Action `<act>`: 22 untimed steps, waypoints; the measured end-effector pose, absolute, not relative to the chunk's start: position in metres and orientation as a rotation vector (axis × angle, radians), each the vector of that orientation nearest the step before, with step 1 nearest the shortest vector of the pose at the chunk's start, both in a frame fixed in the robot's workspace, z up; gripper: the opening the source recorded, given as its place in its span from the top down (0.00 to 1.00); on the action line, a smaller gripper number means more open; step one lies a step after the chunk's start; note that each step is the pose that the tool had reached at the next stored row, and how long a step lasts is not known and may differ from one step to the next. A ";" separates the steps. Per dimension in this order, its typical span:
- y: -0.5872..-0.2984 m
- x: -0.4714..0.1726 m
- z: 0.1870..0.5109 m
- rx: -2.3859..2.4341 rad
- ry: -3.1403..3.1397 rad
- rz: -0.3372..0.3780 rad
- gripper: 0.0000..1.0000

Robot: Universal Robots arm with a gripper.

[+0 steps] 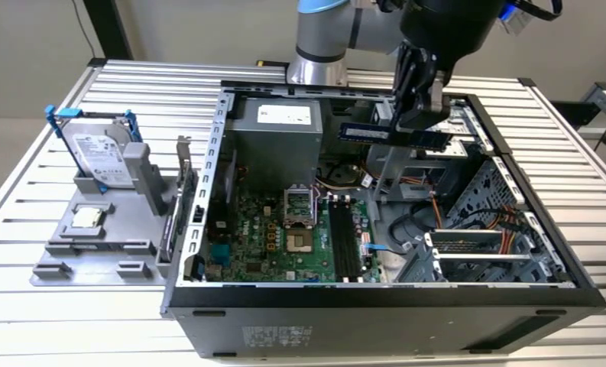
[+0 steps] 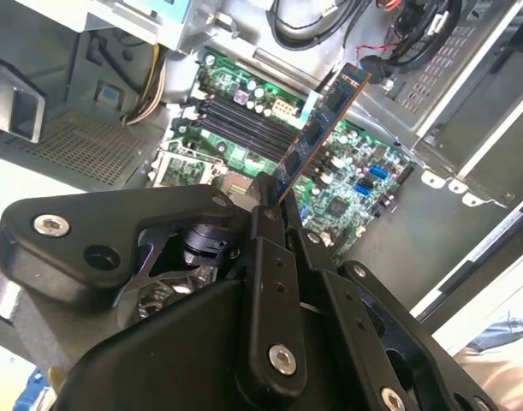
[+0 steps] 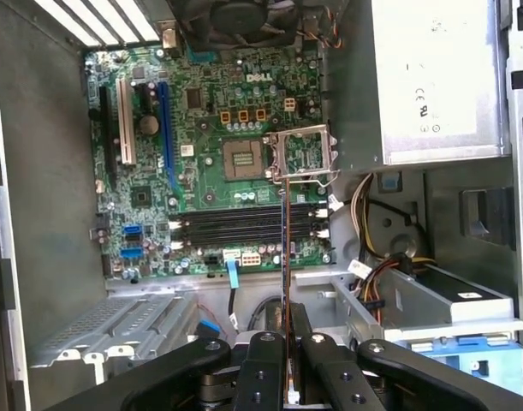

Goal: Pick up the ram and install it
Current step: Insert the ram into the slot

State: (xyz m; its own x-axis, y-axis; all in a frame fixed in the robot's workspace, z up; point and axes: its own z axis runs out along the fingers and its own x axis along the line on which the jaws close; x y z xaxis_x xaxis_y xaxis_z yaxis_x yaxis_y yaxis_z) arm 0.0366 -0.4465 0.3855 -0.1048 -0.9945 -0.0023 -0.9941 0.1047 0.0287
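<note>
Close under the wrist, the gripper [image 3: 287, 342] has its jaws pinching the middle of the ram [image 3: 285, 257], held over the open computer case [image 1: 384, 321]. Farther down, the motherboard's black slots [image 3: 244, 224] lie well apart from it: the ram is picked up, not yet installed.

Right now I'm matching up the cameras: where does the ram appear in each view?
Exterior view: ram level above the open case.
Second wrist view: ram slanting out above the motherboard.
First wrist view: ram edge-on, a thin line crossing the black memory slots.
Shared landmark: those slots.
</note>
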 end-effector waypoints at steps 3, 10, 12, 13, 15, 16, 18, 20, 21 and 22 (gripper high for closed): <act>-0.446 0.036 0.385 2.092 -2.321 -0.037 1.00; -0.446 0.035 0.385 2.093 -2.320 -0.037 1.00; -0.446 0.035 0.385 2.093 -2.320 -0.037 1.00; -0.446 0.035 0.385 2.093 -2.320 -0.037 1.00; -0.446 0.035 0.385 2.092 -2.321 -0.037 1.00; -0.446 0.035 0.385 2.091 -2.322 -0.037 1.00; -0.446 0.035 0.385 2.086 -2.327 -0.038 1.00; -0.446 0.035 0.385 2.072 -2.339 -0.038 1.00; -0.446 0.035 0.385 2.063 -2.347 -0.038 1.00; -0.446 0.035 0.385 2.054 -2.356 -0.038 1.00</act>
